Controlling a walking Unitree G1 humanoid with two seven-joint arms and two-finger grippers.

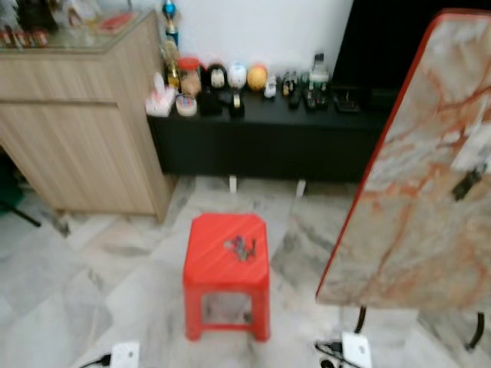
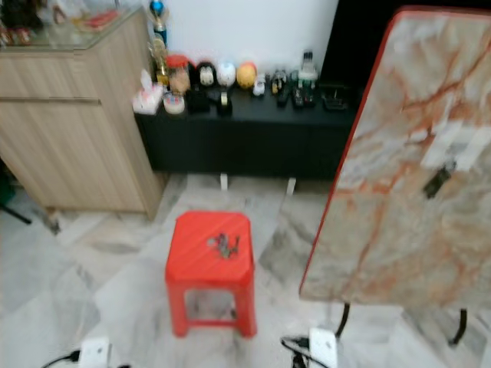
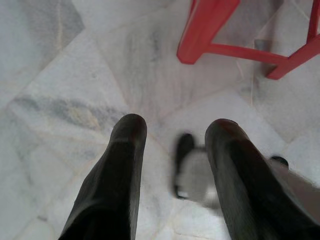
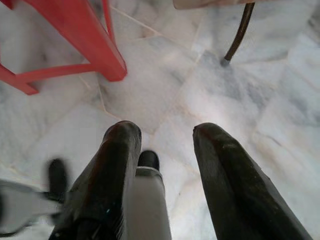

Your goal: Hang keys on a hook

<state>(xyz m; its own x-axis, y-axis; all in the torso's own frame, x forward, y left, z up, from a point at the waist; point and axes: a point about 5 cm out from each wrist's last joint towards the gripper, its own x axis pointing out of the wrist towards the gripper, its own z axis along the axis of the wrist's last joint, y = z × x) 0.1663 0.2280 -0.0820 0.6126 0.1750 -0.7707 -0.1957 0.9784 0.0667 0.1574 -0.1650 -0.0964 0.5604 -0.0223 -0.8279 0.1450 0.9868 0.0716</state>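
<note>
— Two grippers, both hanging well above the floor, and neither has anything in it. The left gripper (image 3: 172, 165) has its fingers spread with bare marble tile between them, and the right gripper (image 4: 160, 165) is just the same.

— And the keys (image 1: 242, 247)?

— On top of the stool (image 1: 211, 253), a small dark bunch a bit right of the seat's middle. That puts them ahead of both grippers, at about the same height. In each wrist view you see the stool's red legs beyond the fingertips, so the seat sits ahead of where the fingers point.

— Which arm gets there first?

— Hard call. The stool stands nearly dead centre in front of the robot. With the bunch lying right of centre, I'd lean to the right arm.

— Long axis of the keys?

— Too blurred to say.

— The hook?

— There's a dark fitting (image 1: 466, 182) on the tilted marble board (image 1: 414, 192) off to the right, well apart from the stool. I can't swear it's the hook.
</note>
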